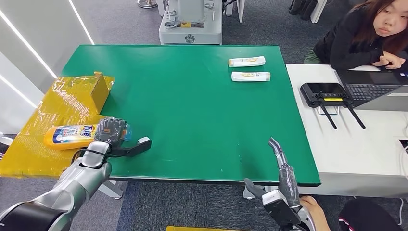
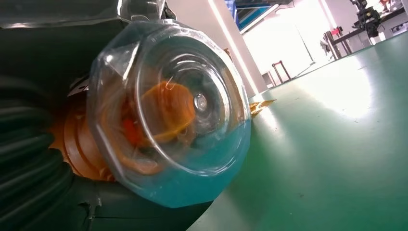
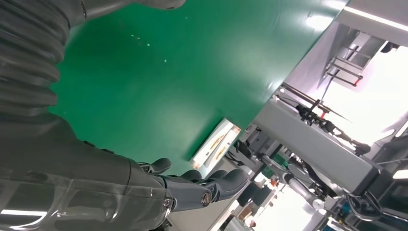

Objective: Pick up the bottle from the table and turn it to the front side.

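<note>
The left arm reaches in from the lower left, and the left hand is wrapped around the cap end of the orange bottle, fingers curled tight over it. The bottle lies on its side at the left edge of the green table, its body resting on the yellow plastic sheet and its label facing up. From the left wrist camera the clear cap looms large, see-through with a blue tint, orange showing through it, held just above the green surface. Over on the other side, the right hand hovers at the table's near edge holding nothing, fingers stretched forward and spread, thumb out to the side. A yellow box stands on the plastic sheet behind the bottle. Two white tubes lie side by side at the far right of the table. A person sits at the white desk by a laptop
</note>
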